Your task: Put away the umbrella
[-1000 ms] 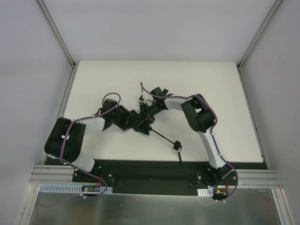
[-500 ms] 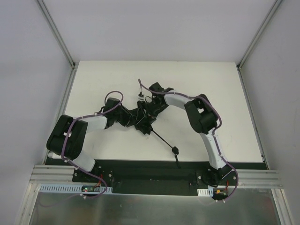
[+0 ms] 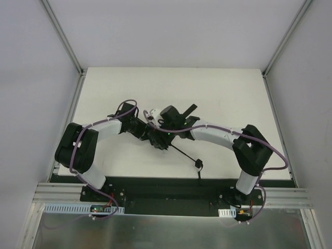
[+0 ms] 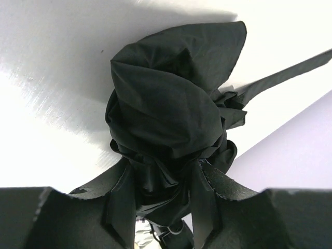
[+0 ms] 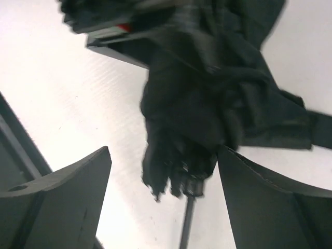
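Observation:
The umbrella [image 3: 157, 139] lies mid-table as a crumpled black fabric bundle. Its thin shaft [image 3: 182, 153] runs toward the front right and ends in the small knob handle [image 3: 198, 164] with its cord. My left gripper [image 3: 149, 133] comes in from the left and is shut on the fabric; in the left wrist view the folds [image 4: 171, 104] are pinched between its fingers [image 4: 120, 199]. My right gripper [image 3: 163, 135] hangs over the bundle's shaft end, open. In the right wrist view the bundle [image 5: 181, 140] sits between its spread fingers [image 5: 72, 192], with the shaft [image 5: 187, 223] below.
The white table [image 3: 233, 93] is bounded by grey walls on three sides. A black base strip [image 3: 166, 187] runs along its near edge. The right arm's elbow [image 3: 254, 148] stands high at the front right, the left arm's [image 3: 78, 148] at the front left.
The right gripper let go of the umbrella and opened wide while its elbow swung out to the right. The left gripper closed on the fabric. The handle end shifted slightly.

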